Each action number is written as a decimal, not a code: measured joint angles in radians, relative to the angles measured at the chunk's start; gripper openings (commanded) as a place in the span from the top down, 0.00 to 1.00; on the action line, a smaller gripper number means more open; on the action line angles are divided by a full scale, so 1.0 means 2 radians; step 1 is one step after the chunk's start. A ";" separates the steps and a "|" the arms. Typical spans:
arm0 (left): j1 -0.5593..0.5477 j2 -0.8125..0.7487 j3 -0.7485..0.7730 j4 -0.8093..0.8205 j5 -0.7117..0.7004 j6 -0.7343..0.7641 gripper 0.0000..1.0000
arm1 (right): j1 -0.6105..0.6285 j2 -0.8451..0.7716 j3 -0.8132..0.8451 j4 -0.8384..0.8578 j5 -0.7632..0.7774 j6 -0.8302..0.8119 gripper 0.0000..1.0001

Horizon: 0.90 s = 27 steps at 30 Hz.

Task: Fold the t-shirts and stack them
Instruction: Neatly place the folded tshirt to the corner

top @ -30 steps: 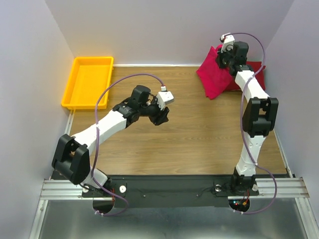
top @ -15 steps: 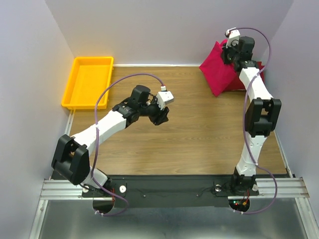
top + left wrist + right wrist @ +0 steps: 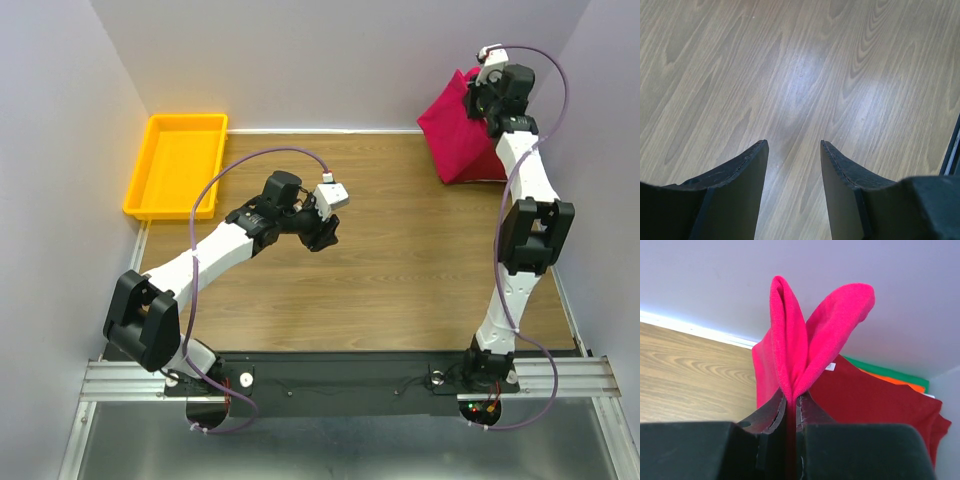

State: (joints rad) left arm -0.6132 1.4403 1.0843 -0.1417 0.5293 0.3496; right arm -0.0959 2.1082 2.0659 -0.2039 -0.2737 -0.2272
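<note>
A: Wood-grain table point(image 3: 400, 280), pale walls on three sides. Leftmost thing?
B: Yellow plastic tray point(image 3: 175, 165), far-left corner, against the left wall.
A: Left arm?
B: Left gripper point(image 3: 792, 143) hangs over bare wood, a bit left of table centre, well apart from the tray. Jaws parted to a moderate gap, holding nothing; only wood grain shows between the fingers point(image 3: 747, 170).
A: Right side?
B: Right gripper point(image 3: 791, 397) is up at the far-right corner, close to the back wall. Jaws pinched almost fully together on a fold of the magenta-pink t-shirt point(image 3: 790, 340). The cloth puffs out in two lobes past the fingertips, and the rest drapes down toward the table corner.
A: The other shirt?
B: Crimson t-shirt point(image 3: 875, 400) lies flat in that same corner, just beside the pink one and partly under it. Strips of green cloth point(image 3: 890, 373) and orange cloth point(image 3: 897, 383) peek out past its far edge; can't tell what those are
</note>
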 measured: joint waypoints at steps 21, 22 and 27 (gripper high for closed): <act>0.000 0.002 0.001 -0.023 -0.002 0.003 0.43 | -0.074 0.082 0.050 -0.001 0.009 0.019 1.00; 0.000 0.003 0.001 -0.024 -0.002 0.004 0.43 | -0.080 0.087 0.058 -0.001 0.009 0.023 1.00; 0.000 0.012 0.003 -0.026 -0.002 0.004 0.43 | -0.100 0.106 0.077 -0.001 0.008 0.039 0.99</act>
State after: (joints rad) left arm -0.6132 1.4651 1.0908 -0.1936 0.5243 0.3576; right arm -0.2962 2.3196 2.2208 -0.2062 -0.2573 -0.1490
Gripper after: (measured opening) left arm 0.571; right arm 0.097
